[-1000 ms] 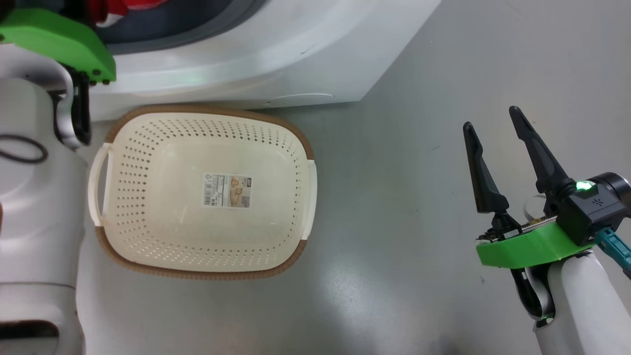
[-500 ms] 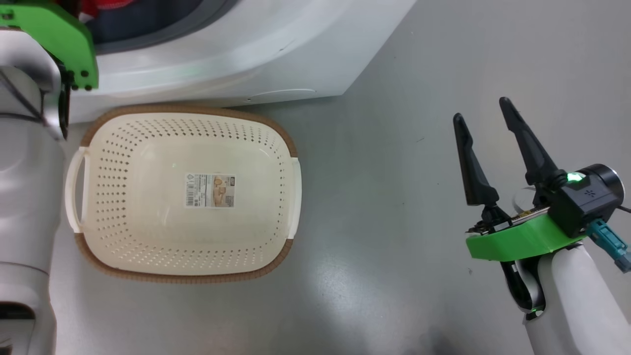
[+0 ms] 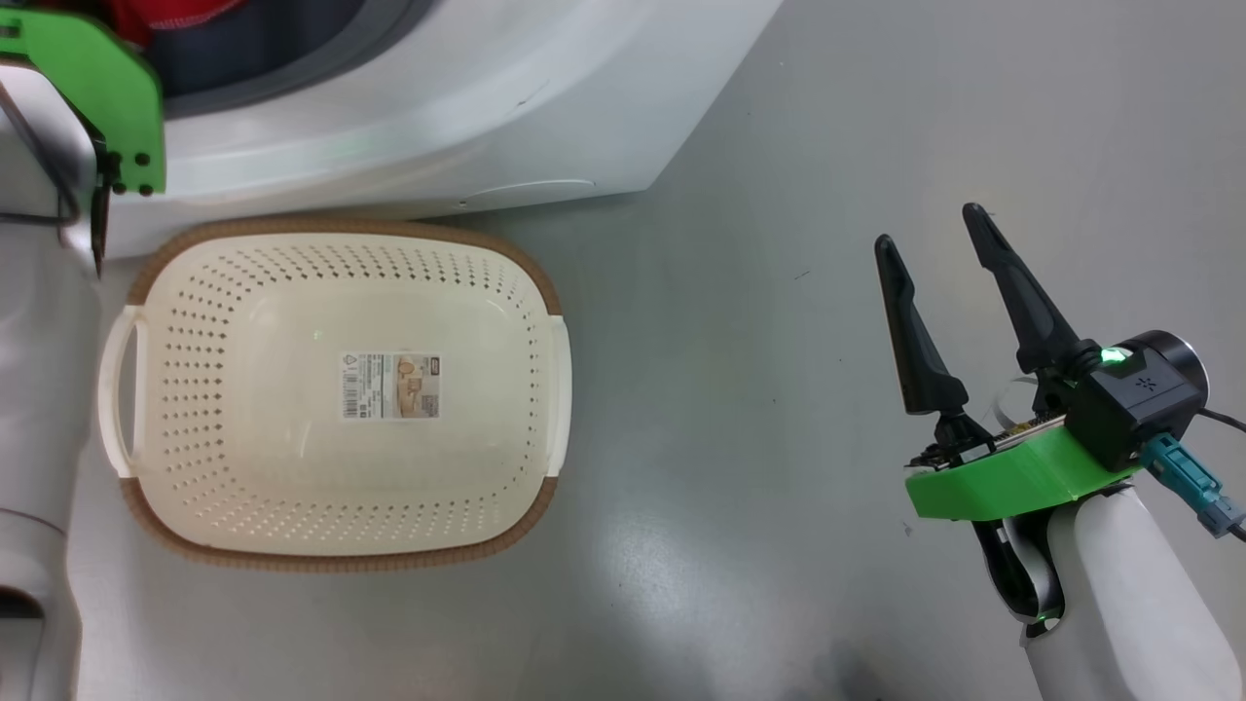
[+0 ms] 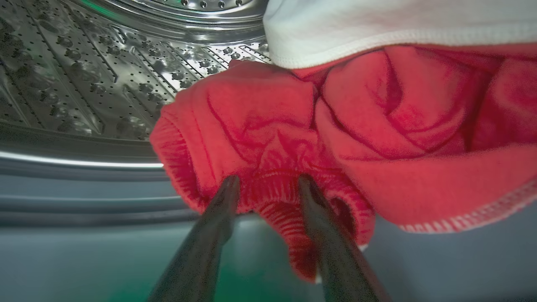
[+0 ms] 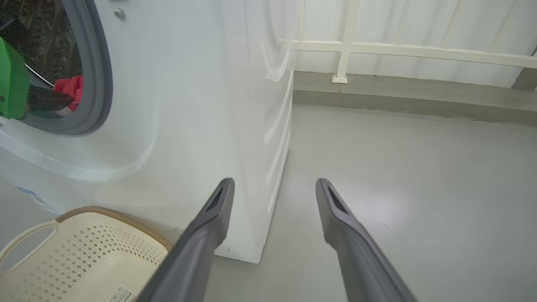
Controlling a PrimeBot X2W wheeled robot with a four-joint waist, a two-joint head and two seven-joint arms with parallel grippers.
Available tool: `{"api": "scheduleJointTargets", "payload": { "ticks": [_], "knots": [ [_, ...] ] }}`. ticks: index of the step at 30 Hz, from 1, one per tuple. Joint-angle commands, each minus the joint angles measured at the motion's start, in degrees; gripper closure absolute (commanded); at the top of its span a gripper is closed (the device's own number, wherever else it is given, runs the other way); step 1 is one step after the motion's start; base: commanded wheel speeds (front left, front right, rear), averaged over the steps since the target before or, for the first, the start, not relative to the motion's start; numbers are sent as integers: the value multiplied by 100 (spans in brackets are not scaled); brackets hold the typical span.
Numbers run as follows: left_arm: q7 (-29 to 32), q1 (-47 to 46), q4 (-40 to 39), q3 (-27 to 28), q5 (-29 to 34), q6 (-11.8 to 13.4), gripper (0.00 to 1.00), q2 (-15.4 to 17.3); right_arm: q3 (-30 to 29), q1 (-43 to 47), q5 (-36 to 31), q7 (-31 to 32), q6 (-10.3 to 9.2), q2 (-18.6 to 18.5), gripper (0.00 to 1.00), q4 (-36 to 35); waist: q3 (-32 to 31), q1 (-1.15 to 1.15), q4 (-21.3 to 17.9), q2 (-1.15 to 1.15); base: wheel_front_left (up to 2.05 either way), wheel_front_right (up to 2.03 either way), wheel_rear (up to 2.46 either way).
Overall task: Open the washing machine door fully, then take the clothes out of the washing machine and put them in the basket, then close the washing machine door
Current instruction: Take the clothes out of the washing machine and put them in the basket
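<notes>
- The left gripper [image 4: 267, 180] rises from the bottom centre of the left wrist view and reaches into the steel drum [image 4: 84, 63]. Its two dark fingers stand a little apart, with a ribbed hem of the red clothes [image 4: 377, 126] between their tips. Whether they have pinched it cannot be told.
- The red garments fill the centre and right of that frame, heaped at the drum's mouth. A white cloth [image 4: 377, 29] lies over them at the upper right.
- The right gripper [image 3: 927, 227], at the lower right of the head view, hangs wide open over the grey floor [image 3: 759, 195]. It holds nothing and is well apart from the laundry.
- The cream basket [image 3: 341, 229] sits on the floor at the centre left of the head view, just below the white washing machine [image 3: 438, 117]. A paper sticker [image 3: 389, 387] lies on its bottom.
</notes>
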Motion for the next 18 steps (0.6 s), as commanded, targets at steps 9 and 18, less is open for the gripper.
{"api": "scheduleJointTargets", "payload": {
  "ticks": [9,18],
  "knots": [
    [-145,-78,-62,-92,26,-34,100,260,169,-1,137,-37,35,32,0,-74,-84,0,0,0,0,0,0],
    [-775,-5,-303,-90,-92,36,100,253,134,5,147,-37,35,33,0,-31,-191,0,94,0,0,0,0]
  ]
}}
